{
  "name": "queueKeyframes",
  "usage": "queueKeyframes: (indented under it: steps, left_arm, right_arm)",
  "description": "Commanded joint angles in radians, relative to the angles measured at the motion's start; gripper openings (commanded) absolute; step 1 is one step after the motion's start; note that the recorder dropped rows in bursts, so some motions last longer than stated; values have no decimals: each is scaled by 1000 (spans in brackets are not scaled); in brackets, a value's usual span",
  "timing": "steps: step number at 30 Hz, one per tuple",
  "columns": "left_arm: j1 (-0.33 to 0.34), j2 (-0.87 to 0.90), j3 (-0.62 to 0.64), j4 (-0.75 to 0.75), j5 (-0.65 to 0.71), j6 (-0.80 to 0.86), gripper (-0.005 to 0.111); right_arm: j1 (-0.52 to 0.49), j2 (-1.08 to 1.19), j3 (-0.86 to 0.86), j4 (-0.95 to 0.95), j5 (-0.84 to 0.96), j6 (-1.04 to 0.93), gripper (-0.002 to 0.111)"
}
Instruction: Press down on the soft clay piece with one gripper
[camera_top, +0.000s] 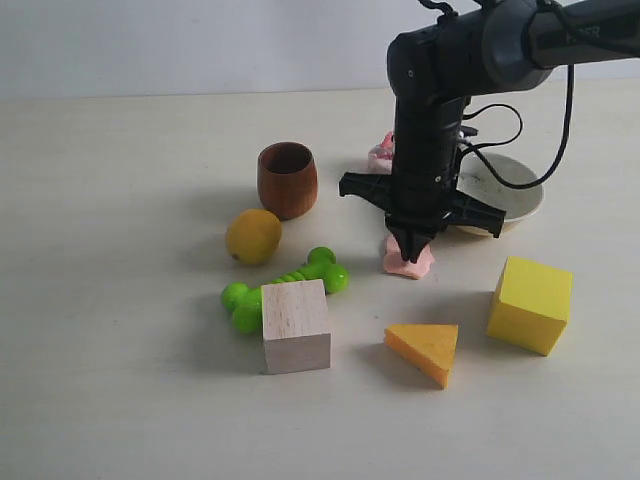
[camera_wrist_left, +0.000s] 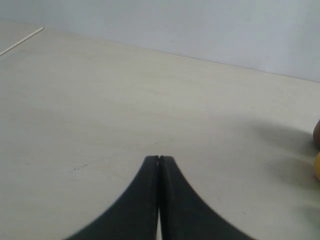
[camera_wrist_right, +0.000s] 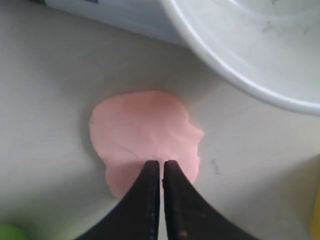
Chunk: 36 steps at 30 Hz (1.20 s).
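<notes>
We had the right gripper (camera_top: 412, 247) resting on the soft clay piece (camera_top: 421, 263).
Its jaws were pressed together, giving one blunt tip for flattening the clay.

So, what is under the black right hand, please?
The flat salmon-pink soft clay piece lies on the pale table under the shut right hand. One edge is covered by the fingertips, so contact cannot be confirmed.

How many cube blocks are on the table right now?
2. The pale wooden cube is front centre, just in front of the green bone toy; the yellow cube is at the right. The arm could hide another.
</notes>
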Motion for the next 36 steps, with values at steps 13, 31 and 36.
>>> queueKeyframes:
  steps: [13,31,36]
  left_arm:
    - [-6,-6,-1,1,-7,-2,0]
    - [-6,-6,-1,1,-7,-2,0]
    - [-6,-6,-1,1,-7,-2,0]
  right_arm:
    - [-4,13,-5,7,-50,-22,5]
    - [-4,117,-3,97,-16,-96,5]
    - [-4,117,-3,97,-4,-101,5]
